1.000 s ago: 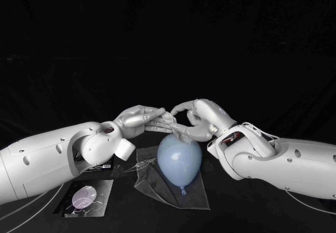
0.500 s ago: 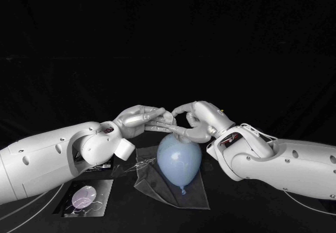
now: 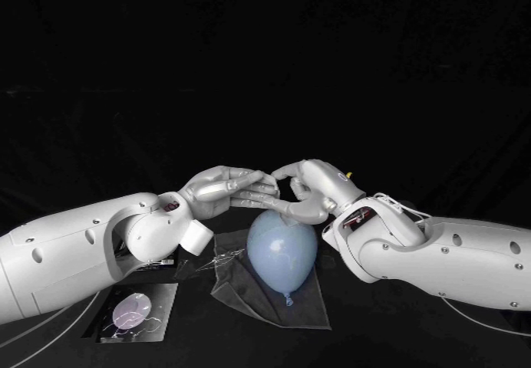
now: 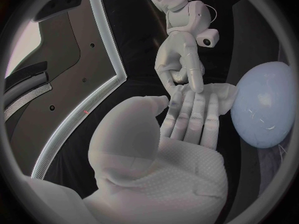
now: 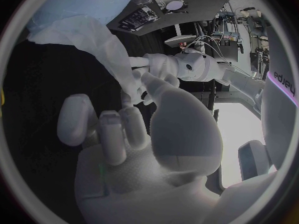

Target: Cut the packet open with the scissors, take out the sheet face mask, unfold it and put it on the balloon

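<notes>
Above balloon, left hand, right hand pinch mask; packet nearby.

One balloon. One mask. One clear film. One packet, perhaps, since it is dim on the table. Two robot hands: left robot hand, right robot hand.

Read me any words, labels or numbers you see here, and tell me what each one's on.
"harpa", turned, start cut off: on a grey panel at the right wrist view's rim.
Packet on the table: print too small to read.
</notes>
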You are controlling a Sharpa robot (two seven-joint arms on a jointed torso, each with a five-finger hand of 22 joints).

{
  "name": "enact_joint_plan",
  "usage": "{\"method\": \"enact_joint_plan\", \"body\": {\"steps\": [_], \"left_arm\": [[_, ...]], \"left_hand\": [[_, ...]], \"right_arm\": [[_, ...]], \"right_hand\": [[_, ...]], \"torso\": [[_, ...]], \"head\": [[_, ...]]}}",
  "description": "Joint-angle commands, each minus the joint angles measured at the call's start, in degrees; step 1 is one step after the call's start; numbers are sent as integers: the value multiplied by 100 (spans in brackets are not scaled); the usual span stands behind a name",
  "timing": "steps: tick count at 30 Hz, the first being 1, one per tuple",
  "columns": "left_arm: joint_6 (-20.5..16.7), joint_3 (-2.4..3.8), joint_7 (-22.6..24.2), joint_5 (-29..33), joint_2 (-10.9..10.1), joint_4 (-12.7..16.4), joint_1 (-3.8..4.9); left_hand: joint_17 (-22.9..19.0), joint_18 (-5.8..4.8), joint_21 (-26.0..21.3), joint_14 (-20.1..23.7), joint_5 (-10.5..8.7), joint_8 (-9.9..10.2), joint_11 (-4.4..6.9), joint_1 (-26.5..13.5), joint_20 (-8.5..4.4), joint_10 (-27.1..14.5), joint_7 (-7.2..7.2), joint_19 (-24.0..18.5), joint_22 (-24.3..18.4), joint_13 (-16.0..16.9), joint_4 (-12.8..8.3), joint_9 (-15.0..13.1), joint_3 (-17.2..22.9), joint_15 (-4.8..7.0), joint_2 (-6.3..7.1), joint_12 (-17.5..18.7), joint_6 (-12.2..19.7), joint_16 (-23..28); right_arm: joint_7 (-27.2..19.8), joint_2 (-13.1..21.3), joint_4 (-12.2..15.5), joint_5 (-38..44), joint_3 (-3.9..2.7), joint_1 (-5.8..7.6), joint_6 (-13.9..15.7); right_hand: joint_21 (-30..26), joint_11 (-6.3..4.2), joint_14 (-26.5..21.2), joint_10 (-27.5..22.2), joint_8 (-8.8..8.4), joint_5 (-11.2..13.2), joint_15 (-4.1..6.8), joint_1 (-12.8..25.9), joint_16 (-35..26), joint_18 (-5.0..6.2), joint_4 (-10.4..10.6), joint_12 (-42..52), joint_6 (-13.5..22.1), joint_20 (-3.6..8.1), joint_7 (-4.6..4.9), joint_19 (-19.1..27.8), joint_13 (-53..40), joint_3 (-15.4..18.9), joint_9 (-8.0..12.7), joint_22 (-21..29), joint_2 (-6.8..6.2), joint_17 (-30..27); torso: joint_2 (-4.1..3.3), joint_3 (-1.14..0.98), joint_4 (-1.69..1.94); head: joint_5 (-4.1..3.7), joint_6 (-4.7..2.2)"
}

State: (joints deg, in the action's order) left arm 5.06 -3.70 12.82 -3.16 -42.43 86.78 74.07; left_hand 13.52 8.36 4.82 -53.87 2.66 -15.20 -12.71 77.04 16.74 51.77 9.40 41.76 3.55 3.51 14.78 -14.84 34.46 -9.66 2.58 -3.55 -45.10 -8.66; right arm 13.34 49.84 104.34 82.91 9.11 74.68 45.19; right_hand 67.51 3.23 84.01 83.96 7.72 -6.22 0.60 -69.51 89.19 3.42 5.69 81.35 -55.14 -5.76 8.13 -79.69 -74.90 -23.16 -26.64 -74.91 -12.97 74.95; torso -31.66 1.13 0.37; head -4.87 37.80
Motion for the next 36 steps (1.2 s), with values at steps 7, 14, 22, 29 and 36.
{"method": "enact_joint_plan", "body": {"steps": [7,14,22,29,36], "left_arm": [[164,18,228,-100,-1,63,10],[171,21,249,-132,-7,71,10],[184,23,240,-227,-21,66,10],[183,24,191,-365,-25,58,10],[135,24,144,-418,-18,37,10]], "left_hand": [[-70,-273,-177,-16,9,208,-68,-73,0,-649,-286,-707,-48,-22,22,82,-130,-78,-11,40,276,91],[-98,-353,-194,-35,9,376,-87,-110,-1,-846,-412,-933,-59,-23,62,197,-171,-90,-41,37,662,118],[-100,-401,-176,-268,9,555,-42,-145,-6,-606,-555,-971,-50,3,111,321,-242,-32,-60,-4,1077,54],[-52,-365,-132,-788,9,614,165,-183,-12,231,-602,-769,-25,43,146,355,-310,172,-80,-173,1186,-129],[-15,-344,-123,-987,9,640,216,-206,-13,344,-624,-691,-20,30,152,371,-338,235,-65,-164,1241,-200]], "right_arm": [[-9,-46,-5,-31,3,-8,-178],[-242,-44,-9,-391,3,-9,-127],[-582,-3,-17,-897,3,-9,-190],[-793,9,-25,-1390,3,-9,-305],[-874,14,0,-1576,3,-9,-372]], "right_hand": [[-5,7,577,252,-5,-74,-17,-73,46,104,25,6,-79,-2,-12,21,-1108,72,-4,-909,10,1431],[98,-41,599,295,-3,148,25,-392,81,86,76,97,-263,32,-58,-43,-1144,-178,44,-940,441,1504],[205,-88,599,333,-1,320,69,-630,81,66,86,185,-380,75,-107,-102,-1182,-825,72,-971,1016,1505],[244,-77,599,346,-6,324,61,-514,81,58,135,216,-383,78,-94,-118,-1195,-1351,65,-981,1176,1505],[237,-66,599,343,-11,309,52,-354,81,60,156,211,-374,70,-82,-111,-1192,-1591,59,-977,1130,1505]], "torso": [[0,1,1],[3,0,0],[0,0,-3],[0,-1,2],[1,1,0]], "head": [[-6,7],[-14,4],[-6,-1],[-10,9],[-8,10]]}}
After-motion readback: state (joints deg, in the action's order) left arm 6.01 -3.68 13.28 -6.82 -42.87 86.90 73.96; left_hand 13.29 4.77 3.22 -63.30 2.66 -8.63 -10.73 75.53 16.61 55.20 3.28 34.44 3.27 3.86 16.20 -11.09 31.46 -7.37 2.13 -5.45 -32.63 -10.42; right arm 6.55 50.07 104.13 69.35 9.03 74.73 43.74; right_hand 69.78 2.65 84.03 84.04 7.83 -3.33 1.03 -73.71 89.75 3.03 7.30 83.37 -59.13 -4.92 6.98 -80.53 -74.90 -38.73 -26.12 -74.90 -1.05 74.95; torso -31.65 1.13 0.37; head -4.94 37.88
